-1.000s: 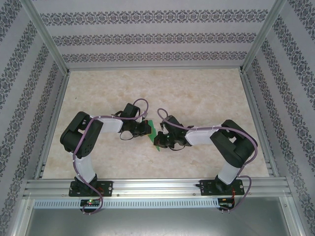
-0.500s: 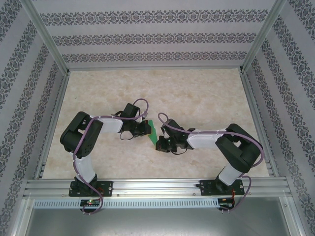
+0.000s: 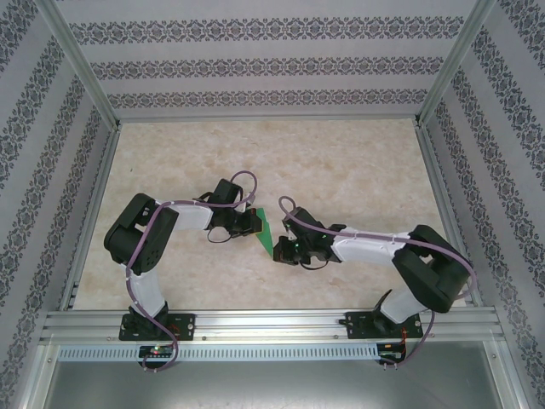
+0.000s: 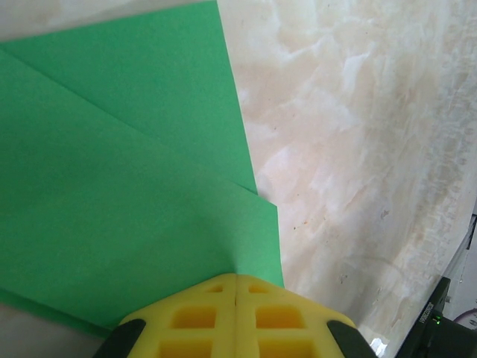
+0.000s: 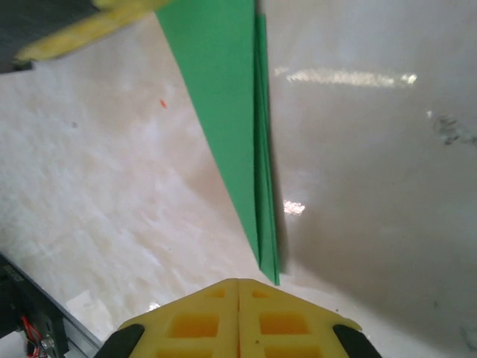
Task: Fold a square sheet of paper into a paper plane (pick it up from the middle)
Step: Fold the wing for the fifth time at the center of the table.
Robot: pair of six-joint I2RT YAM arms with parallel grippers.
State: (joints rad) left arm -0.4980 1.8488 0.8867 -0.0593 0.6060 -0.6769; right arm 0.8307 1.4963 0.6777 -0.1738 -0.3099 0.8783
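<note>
Overhead, paper plane (image 3: 266, 228) lies between left gripper (image 3: 252, 221) and right gripper (image 3: 280, 249), part-folded.
Left wrist: pads (image 4: 194, 321) clenched over plane's edge.
Right wrist: pads (image 5: 195, 322) lifting away from plane's tip.
I judge creasing underway; next, right gripper draws clear.

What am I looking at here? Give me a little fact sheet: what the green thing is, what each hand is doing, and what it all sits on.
Object: green paper plane, partly folded, with creases and layered edges showing
Left hand: shut on the plane's wide end
Right hand: lifting away from its narrow pointed end
Position: plane spans between the two hands, near mid-table
Surface: pale marbled table
</note>
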